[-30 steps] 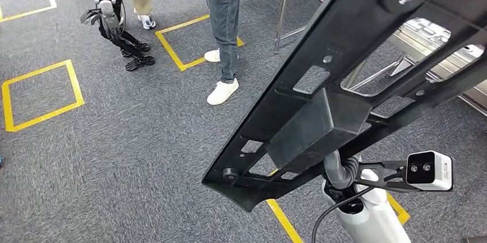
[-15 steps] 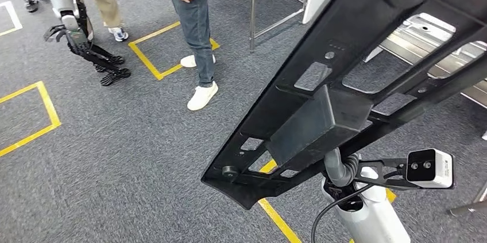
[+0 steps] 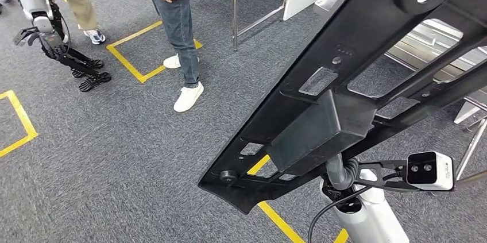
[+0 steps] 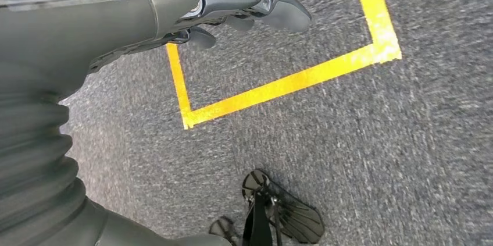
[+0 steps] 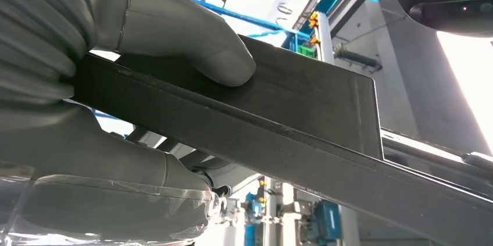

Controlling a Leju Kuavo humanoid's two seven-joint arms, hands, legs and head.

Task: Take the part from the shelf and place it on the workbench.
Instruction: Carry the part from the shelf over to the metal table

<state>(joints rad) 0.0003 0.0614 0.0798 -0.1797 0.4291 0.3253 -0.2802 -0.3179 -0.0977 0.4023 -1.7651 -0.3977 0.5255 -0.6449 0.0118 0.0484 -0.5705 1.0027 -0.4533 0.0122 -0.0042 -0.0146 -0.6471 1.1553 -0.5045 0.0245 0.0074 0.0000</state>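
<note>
Part (image 3: 356,93) clamped in my right hand (image 5: 87,83) fingers (image 5: 192,42); left hand (image 4: 232,7) fingers loosely curled, empty. Long overhang past the grip could clip the nearby person (image 3: 172,19).

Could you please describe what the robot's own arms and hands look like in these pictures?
The right arm is a glossy white and silver cylinder with a black cable looping beside it and a grey ribbed wrist cover. A small white camera box sits on a black bracket there. The right robot hand has thick matte grey digits. The left robot hand shows the same grey ribbed cover with darker blue-grey fingers.
</note>
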